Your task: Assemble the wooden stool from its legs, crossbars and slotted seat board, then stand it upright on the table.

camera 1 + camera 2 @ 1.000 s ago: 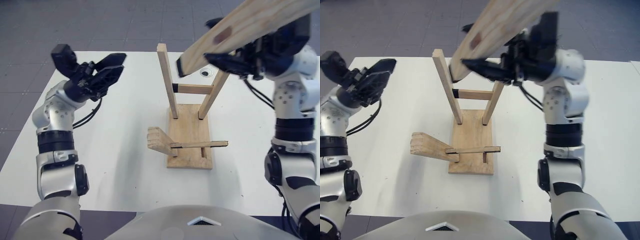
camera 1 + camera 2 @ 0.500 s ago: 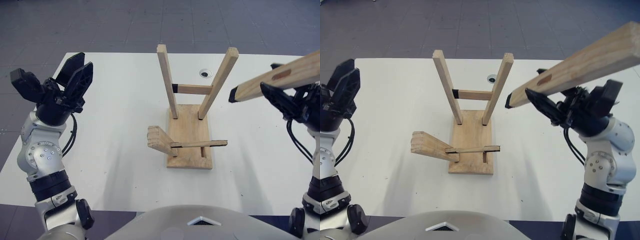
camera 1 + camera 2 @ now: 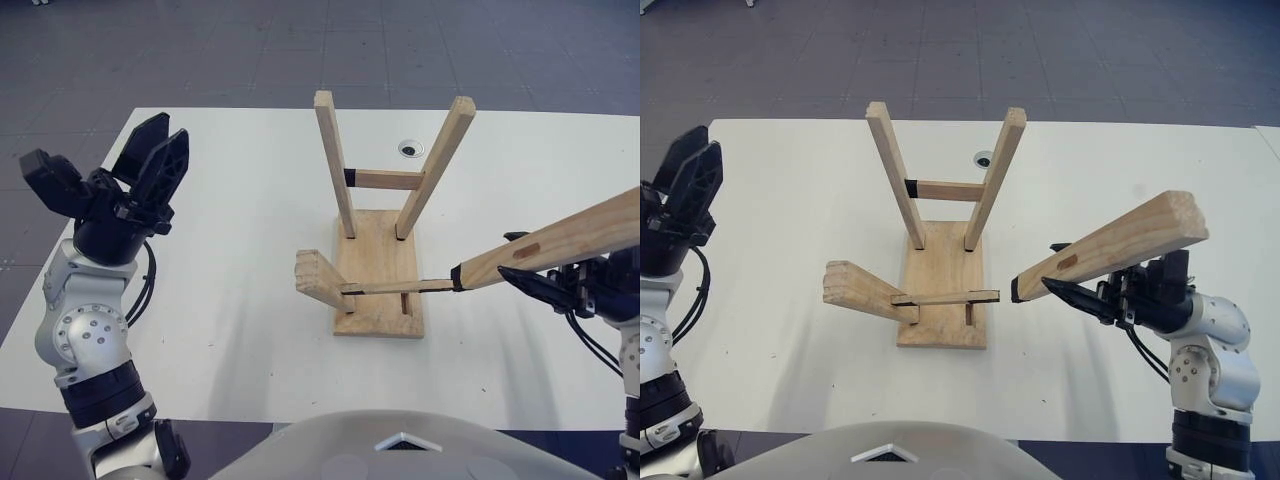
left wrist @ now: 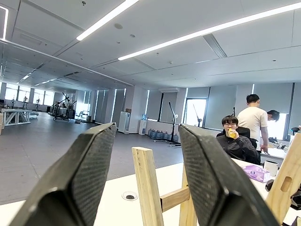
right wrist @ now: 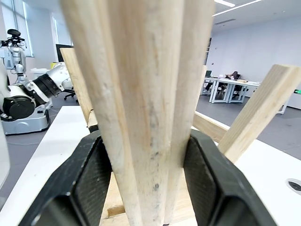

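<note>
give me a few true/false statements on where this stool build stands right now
1. The right end effector grips a wooden leg. True.
2. The left end effector holds a wooden part. False: it is open and empty.
3. Two upright legs stand in the seat board, joined by a crossbar. True.
4. The lying leg rests to the right of the seat board. False: it lies at the board's left edge.

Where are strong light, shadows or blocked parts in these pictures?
Left wrist view: bright ceiling light strips beyond the open left pincer. Right wrist view: the gripped leg, close to the lens, hides the middle. Left eye view: faint, soft shadows on the table.
</note>
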Available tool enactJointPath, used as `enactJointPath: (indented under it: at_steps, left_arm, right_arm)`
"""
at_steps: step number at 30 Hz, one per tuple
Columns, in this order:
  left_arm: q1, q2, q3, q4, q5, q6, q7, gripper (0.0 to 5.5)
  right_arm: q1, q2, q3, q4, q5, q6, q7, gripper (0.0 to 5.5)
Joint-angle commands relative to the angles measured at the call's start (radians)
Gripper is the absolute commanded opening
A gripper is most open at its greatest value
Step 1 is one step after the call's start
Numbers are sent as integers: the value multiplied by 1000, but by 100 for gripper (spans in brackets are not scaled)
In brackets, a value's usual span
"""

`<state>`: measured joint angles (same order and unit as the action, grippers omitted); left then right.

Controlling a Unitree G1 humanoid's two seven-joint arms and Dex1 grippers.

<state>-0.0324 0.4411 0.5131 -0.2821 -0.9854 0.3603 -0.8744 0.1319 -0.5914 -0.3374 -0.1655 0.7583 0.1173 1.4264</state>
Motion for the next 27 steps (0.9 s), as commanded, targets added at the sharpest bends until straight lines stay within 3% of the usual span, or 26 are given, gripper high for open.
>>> enactJointPath:
  at_steps: [1,27]
  left_arm:
    - [9,14,-5,-15,-21,24,21,245]
    - [45,-27,-38,-116,-84,20,135,245]
  right_arm:
    - [-32,-16,21,-14,5,-2,8,215]
    - [83,145,211,-56,-102,-132,-112,215]
